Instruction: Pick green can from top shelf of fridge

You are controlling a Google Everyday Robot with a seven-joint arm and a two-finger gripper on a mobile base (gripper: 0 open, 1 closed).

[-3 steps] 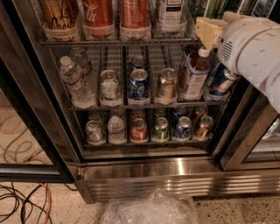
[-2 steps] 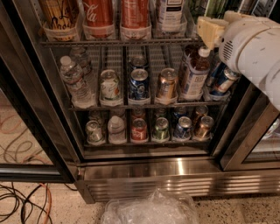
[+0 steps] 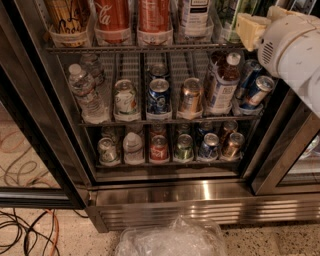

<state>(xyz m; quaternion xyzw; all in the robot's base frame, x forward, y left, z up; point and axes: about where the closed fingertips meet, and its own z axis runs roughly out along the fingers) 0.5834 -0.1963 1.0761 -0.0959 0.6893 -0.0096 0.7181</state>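
— Tool [image 3: 249, 31] position?
— Upper right, by right end of top shelf [image 3: 150, 48]; grip state: part open.
— And green can [image 3: 231, 17]?
— Far right of that shelf, partly hidden behind tool; red cans [image 3: 112, 17] leftward.

On the fridge's [image 3: 200, 192] top shelf [image 3: 150, 48], the Coca-Cola can [image 3: 112, 17] sits left of centre and the green can [image 3: 232, 15] far right, with the end effector [image 3: 250, 29] right in front of it. Short cans [image 3: 159, 95] are on the rack below.
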